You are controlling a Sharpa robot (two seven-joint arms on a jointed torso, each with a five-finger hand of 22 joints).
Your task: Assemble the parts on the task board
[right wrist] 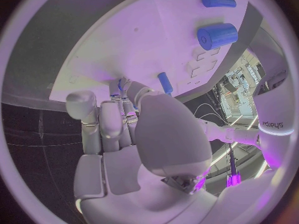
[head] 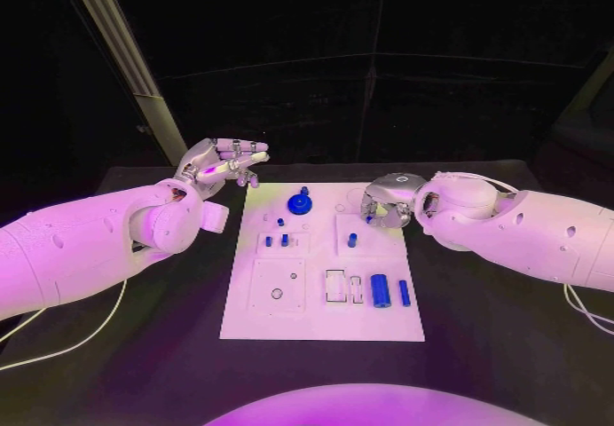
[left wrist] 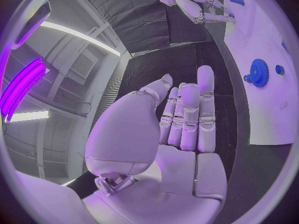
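Silver left robot hand raised beside the task board, fingers loosely spread, empty; right robot hand curled over it, grip unclear.

We are in a robotics lab or test cell: a black table stands inside an enclosure of dark curtains hung on a frame, with a pale metal post rising behind it. Tube lights run along a plain ceiling with a vent in it, and a purple light strip glows at the side. Beyond the table edge we glimpse shelving and equipment.
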